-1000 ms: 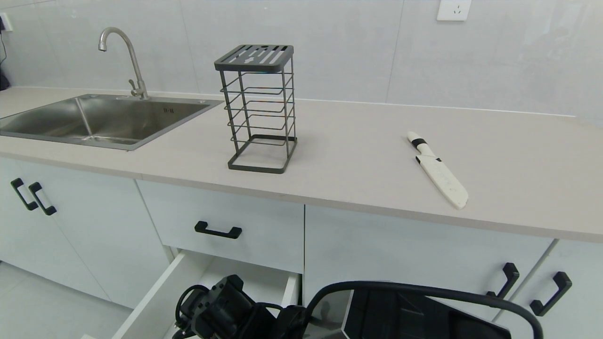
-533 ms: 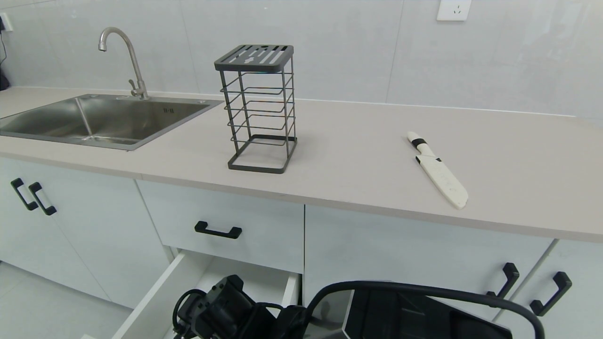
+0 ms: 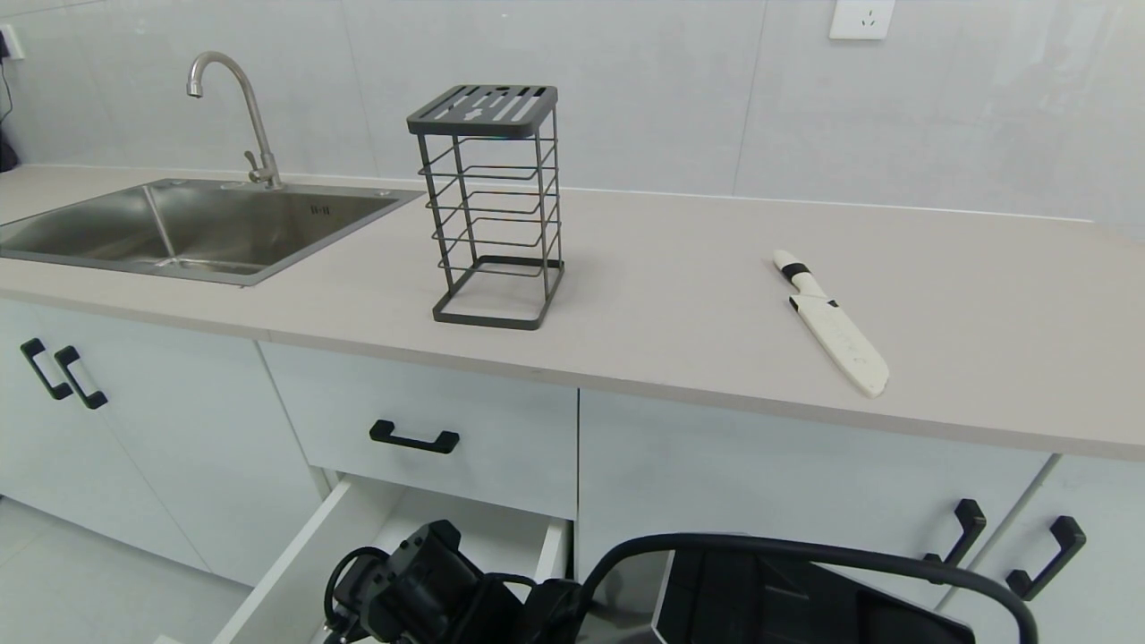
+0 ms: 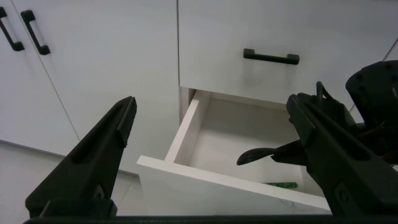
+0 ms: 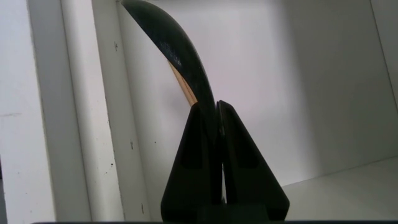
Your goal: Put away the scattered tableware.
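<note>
Holding still, right gripper clamps black spoon inside drawer; left gripper agape & empty. Release low, w/o drop

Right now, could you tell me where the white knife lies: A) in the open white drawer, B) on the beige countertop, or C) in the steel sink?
B: the white knife lies flat on the beige countertop, right of the black wire rack.
</note>
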You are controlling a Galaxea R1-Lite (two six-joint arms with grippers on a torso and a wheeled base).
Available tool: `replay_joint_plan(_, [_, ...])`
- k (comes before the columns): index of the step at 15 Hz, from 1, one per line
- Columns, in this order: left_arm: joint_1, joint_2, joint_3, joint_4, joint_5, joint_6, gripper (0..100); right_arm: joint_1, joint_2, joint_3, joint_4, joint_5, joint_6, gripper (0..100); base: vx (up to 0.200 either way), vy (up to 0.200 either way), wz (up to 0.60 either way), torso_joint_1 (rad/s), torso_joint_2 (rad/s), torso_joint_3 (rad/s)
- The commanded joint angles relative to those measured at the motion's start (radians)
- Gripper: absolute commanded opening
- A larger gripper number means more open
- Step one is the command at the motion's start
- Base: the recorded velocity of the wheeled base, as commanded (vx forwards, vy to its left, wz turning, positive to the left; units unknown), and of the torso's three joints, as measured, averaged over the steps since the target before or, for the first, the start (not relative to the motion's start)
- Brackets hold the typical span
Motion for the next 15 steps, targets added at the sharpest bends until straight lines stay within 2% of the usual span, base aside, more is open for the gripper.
replay_joint_plan(1, [0.000, 0.001, 0.000, 0.000, 0.001, -0.001, 100, 0.000, 0.000, -0.001, -0.001, 0.001, 0.000, 0, 0.000, 0.000, 0.00, 0.000, 0.00, 0.000])
replay_joint_plan(7, [0.000, 0.001, 0.000, 0.000, 0.001, -0.001, 100, 0.000, 0.007, -0.003, 0.001, 0.001, -0.009, 0, 0.000, 0.000, 0.00, 0.000, 0.00, 0.000])
replay_joint_plan(8, [0.000, 0.001, 0.000, 0.000, 0.001, -0.001, 100, 0.000, 0.009, -0.004, 0.001, 0.002, -0.009, 100, 0.000, 0.000, 0.00, 0.000, 0.00, 0.000])
replay_joint_plan(15, [0.000, 0.001, 0.000, 0.000, 0.001, -0.001, 100, -0.018, -0.011, -0.012, 0.001, 0.001, -0.013, 100, 0.000, 0.000, 0.00, 0.000, 0.00, 0.000])
